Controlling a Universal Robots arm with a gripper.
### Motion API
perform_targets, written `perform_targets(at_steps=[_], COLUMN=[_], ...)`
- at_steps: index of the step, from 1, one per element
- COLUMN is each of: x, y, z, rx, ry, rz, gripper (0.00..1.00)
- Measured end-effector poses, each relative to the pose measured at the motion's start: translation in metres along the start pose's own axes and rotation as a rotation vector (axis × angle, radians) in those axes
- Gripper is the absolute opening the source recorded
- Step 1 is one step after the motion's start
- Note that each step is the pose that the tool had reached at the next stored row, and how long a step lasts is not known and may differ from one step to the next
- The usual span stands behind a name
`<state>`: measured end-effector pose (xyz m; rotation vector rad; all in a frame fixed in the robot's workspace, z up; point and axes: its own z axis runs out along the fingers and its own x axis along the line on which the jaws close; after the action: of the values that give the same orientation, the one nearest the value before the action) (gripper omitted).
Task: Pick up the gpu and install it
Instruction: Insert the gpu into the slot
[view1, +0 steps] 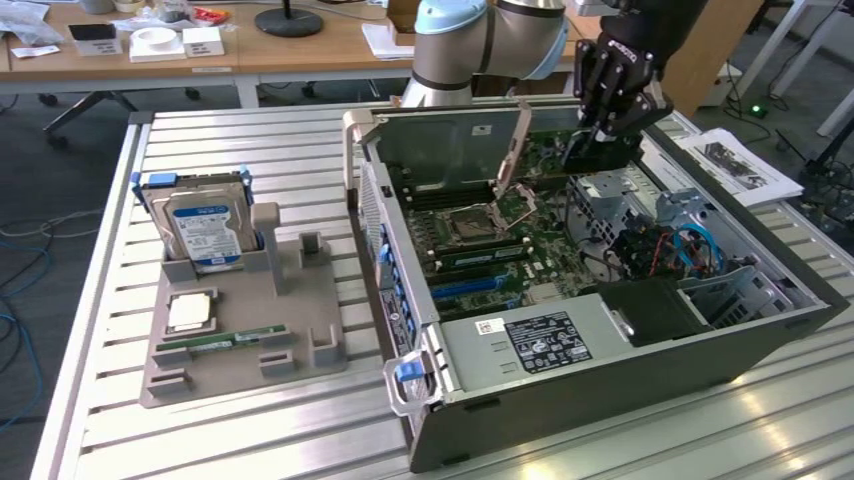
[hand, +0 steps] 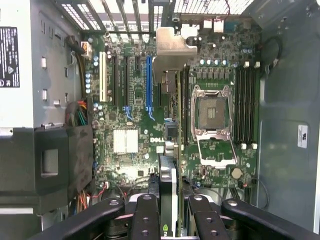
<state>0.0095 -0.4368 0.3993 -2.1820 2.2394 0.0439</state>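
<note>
The black, jointed claw (view1: 603, 128) is clamped on the gpu (view1: 591, 158). The flat card is held edge-on with a black cooler block on one face and a bent silver bracket (hand: 172, 47) at one end. It hangs over the green motherboard (hand: 130, 115) inside the open grey metal case (view1: 627, 370), which lies on a ribbed aluminium surface (view1: 240, 430).

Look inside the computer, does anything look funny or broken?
The chip socket on the green board sits open and empty, with its metal frame flipped back. Nothing looks broken or spilled.
</note>
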Motion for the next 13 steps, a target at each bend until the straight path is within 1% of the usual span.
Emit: perform_targets(at_steps=[5,13], x=[0.0,0.0], y=[0.0104,0.0252], z=[0.0005,0.0009], rx=[0.0003,0.0027], ry=[0.0001,0.0], rz=[0.0,0.0], gripper=[0.27,0.27])
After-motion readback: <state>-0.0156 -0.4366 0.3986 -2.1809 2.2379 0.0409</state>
